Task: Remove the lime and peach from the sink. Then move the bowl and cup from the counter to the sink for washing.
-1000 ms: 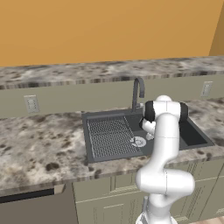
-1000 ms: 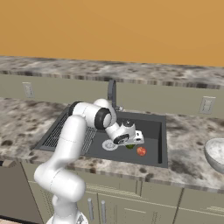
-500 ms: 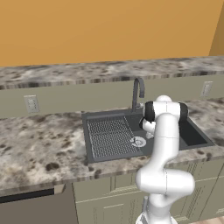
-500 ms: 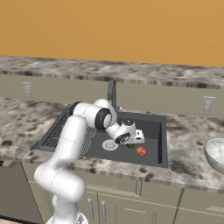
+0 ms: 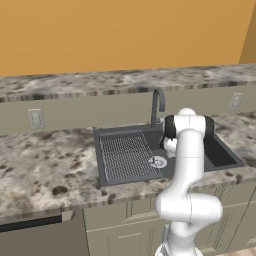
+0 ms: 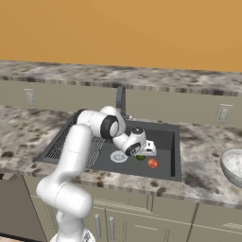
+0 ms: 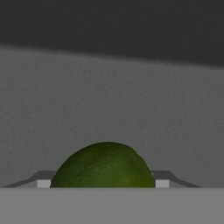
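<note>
The lime (image 7: 104, 165) sits squarely between the two tips of the tool (image 6: 142, 153), on the floor of the sink (image 6: 165, 137) just right of the round drain (image 6: 118, 156). The tips flank it closely on either side, pinching the lime as best I can judge. The peach (image 6: 152, 163) lies just beyond the lime, further from the drain. The next move is likely a straight lift clear of the sink.

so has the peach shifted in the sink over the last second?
No. In the right base view the peach sits at the same spot right of the drain.
</note>
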You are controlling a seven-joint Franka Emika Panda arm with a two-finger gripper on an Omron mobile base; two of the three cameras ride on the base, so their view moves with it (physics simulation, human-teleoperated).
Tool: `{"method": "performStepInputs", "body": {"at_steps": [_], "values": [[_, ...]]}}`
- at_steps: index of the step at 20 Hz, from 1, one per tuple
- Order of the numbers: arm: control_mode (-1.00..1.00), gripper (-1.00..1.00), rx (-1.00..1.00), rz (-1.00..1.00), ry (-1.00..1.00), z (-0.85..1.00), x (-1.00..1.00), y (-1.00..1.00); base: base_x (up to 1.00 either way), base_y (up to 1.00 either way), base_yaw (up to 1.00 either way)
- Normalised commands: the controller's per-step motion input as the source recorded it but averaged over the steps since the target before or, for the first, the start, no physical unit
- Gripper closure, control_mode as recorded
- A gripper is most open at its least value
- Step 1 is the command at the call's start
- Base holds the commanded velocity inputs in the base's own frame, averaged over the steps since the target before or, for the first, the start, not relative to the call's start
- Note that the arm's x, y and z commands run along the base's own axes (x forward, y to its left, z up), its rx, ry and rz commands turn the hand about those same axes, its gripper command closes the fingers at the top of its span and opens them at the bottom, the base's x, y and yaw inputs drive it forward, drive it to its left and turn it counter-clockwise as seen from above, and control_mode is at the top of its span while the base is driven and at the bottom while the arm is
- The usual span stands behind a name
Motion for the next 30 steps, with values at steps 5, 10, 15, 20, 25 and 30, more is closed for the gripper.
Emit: {"method": "performStepInputs", "body": {"at_steps": [5,10,15,20,25,30], "values": [[-1.00,1.00,0.00,-0.05,-0.02,0.19,-0.16,-0.05,0.00,0.00,0.00],[-1.00,1.00,0.00,0.00,-0.02,0.22,-0.18,-0.07,0.00,0.00,0.00],[-1.00,1.00,0.00,0.00,0.00,0.24,-0.22,-0.13,0.00,0.00,0.00],[-1.00,1.00,0.00,0.00,0.00,0.27,-0.21,-0.15,0.00,0.00,0.00],[-1.00,1.00,0.03,0.00,0.00,0.36,-0.25,-0.14,0.00,0.00,0.00],[-1.00,1.00,0.02,0.00,0.00,0.39,-0.27,-0.10,0.00,0.00,0.00]]}}
